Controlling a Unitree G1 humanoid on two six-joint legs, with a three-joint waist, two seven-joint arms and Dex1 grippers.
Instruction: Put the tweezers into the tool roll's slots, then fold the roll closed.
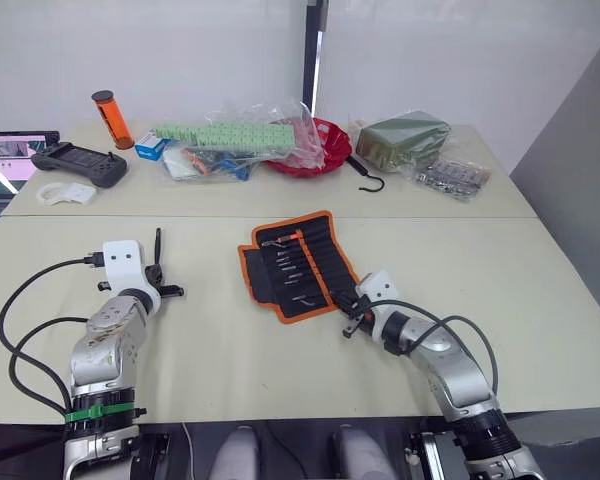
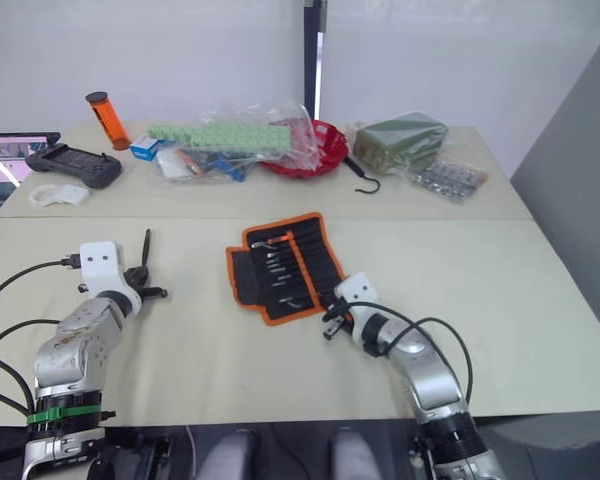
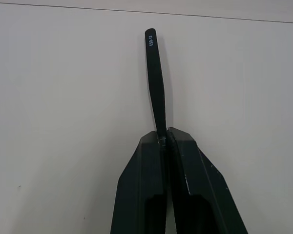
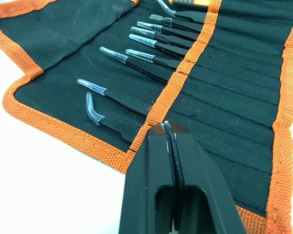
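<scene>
The tool roll [image 1: 295, 265] lies open and flat in the middle of the near table, black with an orange border. Several tweezers [image 4: 151, 63] with clear tip caps sit in its slots [image 4: 224, 97], beside the orange inner strip. My right gripper [image 1: 348, 312] is shut, its tips [image 4: 165, 126] resting on the roll's near edge; I cannot tell whether fabric is pinched. Well to the left of the roll, my left gripper [image 3: 165, 134] is shut on one black tweezer [image 3: 156, 83], which points forward from the fingertips, low over the table [image 1: 157, 248].
On the far table stand a red bowl [image 1: 315, 150], a black hook [image 1: 368, 178], plastic bags of green parts [image 1: 235, 140], a green packet [image 1: 402, 138], an orange cylinder [image 1: 111, 118] and a black controller [image 1: 78, 162]. A laptop [image 1: 5, 160] sits at the far left.
</scene>
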